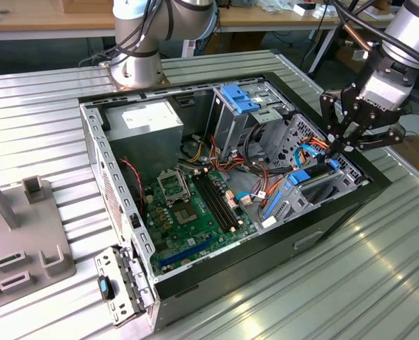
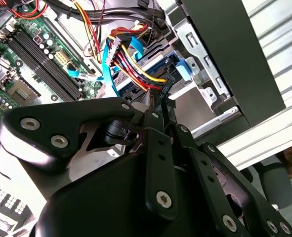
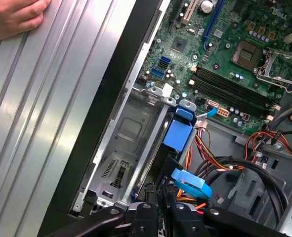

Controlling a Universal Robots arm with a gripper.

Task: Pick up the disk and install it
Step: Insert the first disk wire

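At the exterior view's left a grey fixture (image 1: 25, 234) sits on the ribbed metal surface (image 1: 46, 120). Next comes the arm's base (image 1: 135, 64), standing behind an open computer case (image 1: 322, 234) that lies on its side. Inside the case, from left to right, are a grey power-supply box (image 1: 149, 122), the green motherboard (image 1: 188, 212), a metal drive cage topped by a blue latch (image 1: 239, 98), and bundles of coloured cables (image 1: 255, 177). Toward the case's right corner the disk (image 1: 299, 177) sits in the front drive bay, its blue rails showing above the bay's metal; how deep it is seated I cannot tell. The fingers (image 1: 335, 154) hang over that bay at the far right. They are drawn nearly together with a thin black piece seen between them. Their tips are just at the disk's upper end, by a blue rail; whether they touch it I cannot tell. In the first wrist view a person's hand (image 3: 15, 17) lies on the surface beside the case.
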